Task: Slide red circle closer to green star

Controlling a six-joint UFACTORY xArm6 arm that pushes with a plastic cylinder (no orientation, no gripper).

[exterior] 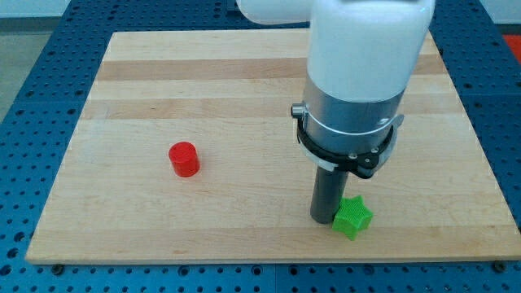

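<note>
A red circle block [184, 159] sits on the wooden board at the view's left of centre. A green star block [352, 216] lies near the board's bottom edge, right of centre. My dark rod comes down from the large white and silver arm body, and my tip [325, 218] rests on the board right beside the green star's left side, touching or nearly touching it. The tip is far to the right of the red circle, and lower in the view.
The wooden board [244, 81] lies on a blue perforated table [32, 65]. The arm's white body [366, 49] hides part of the board's upper right area.
</note>
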